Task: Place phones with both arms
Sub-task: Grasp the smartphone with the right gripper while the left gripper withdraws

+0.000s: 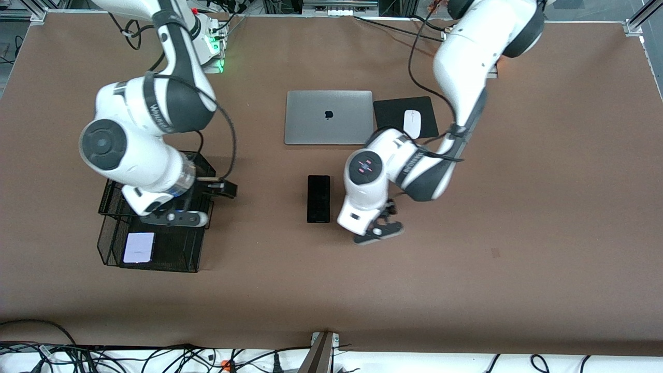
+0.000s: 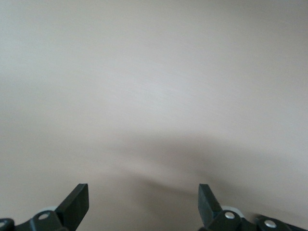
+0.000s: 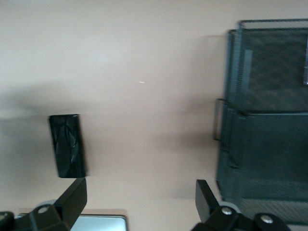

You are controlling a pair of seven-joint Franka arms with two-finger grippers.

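showing both sets of fingers spread wide, nothing held – left gripper (image 2: 143,202) over bare table just beside the long black phone (image 1: 318,199), right gripper (image 3: 139,199) over bare table between the mesh tray (image 1: 178,256) and the black phone. lavender-white phone (image 1: 139,247) lies in the tray – laptop (image 1: 328,117) farther from the camera.

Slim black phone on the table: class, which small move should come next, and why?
Probably the right gripper, open and empty over bare table, should shift toward the slim black phone. The phone lies loose, while the pale phone already sits in the mesh tray.
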